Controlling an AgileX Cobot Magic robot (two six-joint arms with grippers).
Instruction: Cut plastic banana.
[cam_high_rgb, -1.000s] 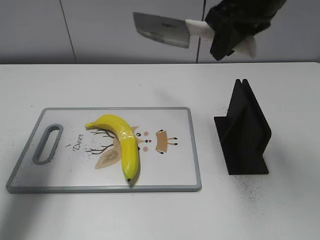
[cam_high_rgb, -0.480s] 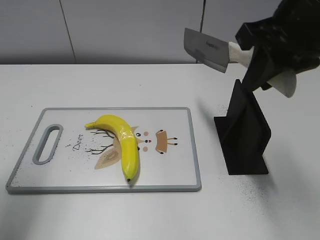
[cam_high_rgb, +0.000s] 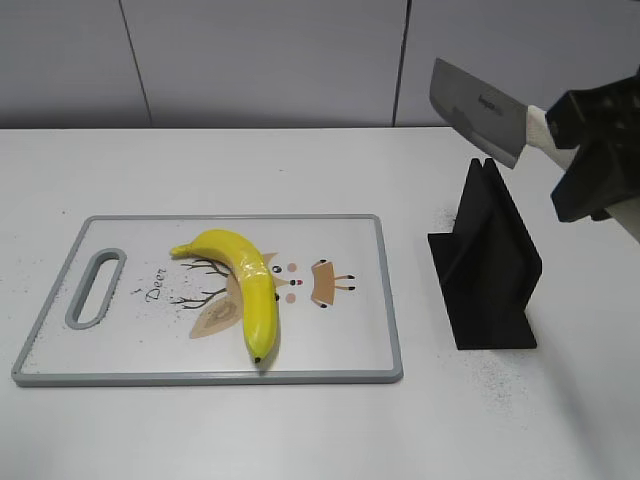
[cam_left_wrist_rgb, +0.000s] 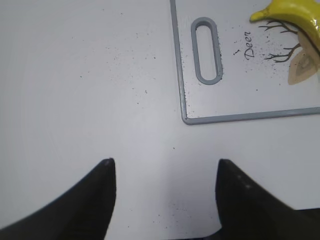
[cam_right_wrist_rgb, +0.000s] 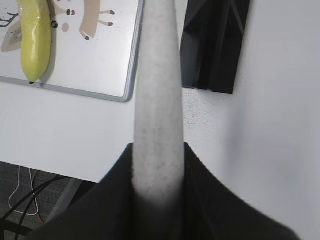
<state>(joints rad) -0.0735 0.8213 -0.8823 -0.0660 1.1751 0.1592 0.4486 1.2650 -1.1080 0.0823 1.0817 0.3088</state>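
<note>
The yellow plastic banana (cam_high_rgb: 246, 283) lies whole on the white cutting board (cam_high_rgb: 340, 350); its tip also shows in the right wrist view (cam_right_wrist_rgb: 35, 40) and its stem in the left wrist view (cam_left_wrist_rgb: 290, 11). My right gripper (cam_high_rgb: 590, 160) is shut on the white handle (cam_right_wrist_rgb: 157, 100) of a cleaver (cam_high_rgb: 478, 110), held in the air above the black knife stand (cam_high_rgb: 487, 262), to the right of the board. My left gripper (cam_left_wrist_rgb: 162, 172) is open and empty over bare table, off the board's handle end.
The cutting board (cam_left_wrist_rgb: 235, 85) has a grey rim and a slot handle (cam_left_wrist_rgb: 206, 50) at its left end. The black knife stand (cam_right_wrist_rgb: 215, 45) stands right of the board. The table's front edge and cables on the floor (cam_right_wrist_rgb: 30, 200) show in the right wrist view.
My right gripper has carried the cleaver from above the board's far side to the right and down, to just over the knife stand. The banana and board have not moved.
</note>
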